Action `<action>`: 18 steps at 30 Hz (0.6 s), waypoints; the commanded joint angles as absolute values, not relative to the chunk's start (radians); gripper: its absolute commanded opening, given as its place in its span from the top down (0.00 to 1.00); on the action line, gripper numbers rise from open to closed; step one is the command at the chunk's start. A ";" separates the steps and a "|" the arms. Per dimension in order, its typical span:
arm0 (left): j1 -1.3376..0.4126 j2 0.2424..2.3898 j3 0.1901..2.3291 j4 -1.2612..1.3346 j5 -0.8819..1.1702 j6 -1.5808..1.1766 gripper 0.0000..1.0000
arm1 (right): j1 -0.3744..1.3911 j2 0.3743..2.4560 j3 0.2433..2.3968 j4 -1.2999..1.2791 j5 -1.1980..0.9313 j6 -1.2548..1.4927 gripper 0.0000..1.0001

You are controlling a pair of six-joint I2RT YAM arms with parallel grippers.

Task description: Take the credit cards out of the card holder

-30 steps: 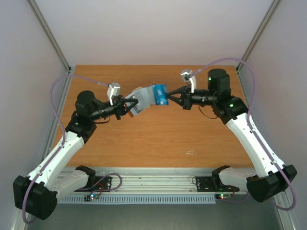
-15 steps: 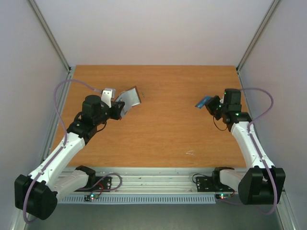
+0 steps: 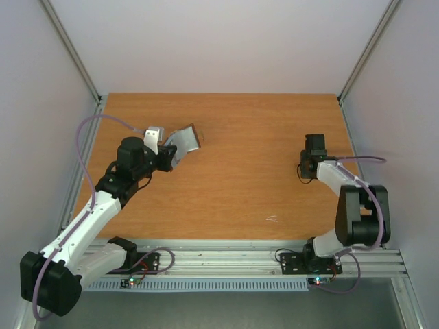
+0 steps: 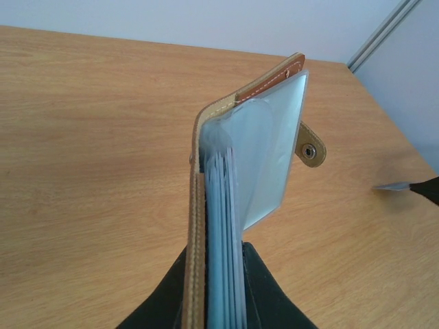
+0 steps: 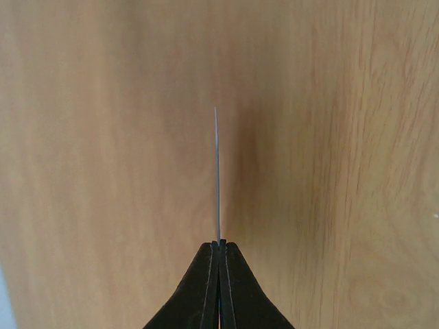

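Wooden surface (image 3: pixel 233 192): orange-brown grain, walled in pale grey.

Left arm (image 3: pixel 96 205): reaches toward the left-centre of the surface.

Right arm (image 3: pixel 357 205): folded back on itself at the right side, wrist turned down.

Card holder (image 4: pixel 254 157): brown leather, held off the surface by its lower edge and standing upright and open. Clear plastic sleeves (image 4: pixel 271 151) fan out from the stitched cover. Left claw (image 4: pixel 217 255) is clamped on it.

Credit card (image 5: pixel 217 178): well apart from the holder, at the right side. Seen edge-on as a thin bluish line, it points at the surface; contact cannot be told. Right claw (image 5: pixel 219 248) is pressed together on its near end.

Closing tab (image 4: pixel 310 149): hangs off the holder's right side, snap visible.
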State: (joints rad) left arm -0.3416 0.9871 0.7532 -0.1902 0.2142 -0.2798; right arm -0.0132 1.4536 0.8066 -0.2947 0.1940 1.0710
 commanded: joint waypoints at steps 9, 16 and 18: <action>-0.329 0.971 0.729 -0.098 0.197 -0.280 1.00 | -0.016 1.628 0.785 -0.139 0.157 1.283 0.99; -0.328 0.972 0.734 -0.098 0.215 -0.275 1.00 | -0.016 1.543 0.718 -0.156 0.071 1.321 0.48; -0.329 0.971 0.735 -0.097 0.222 -0.273 1.00 | -0.015 1.479 0.716 -0.199 0.060 1.302 0.35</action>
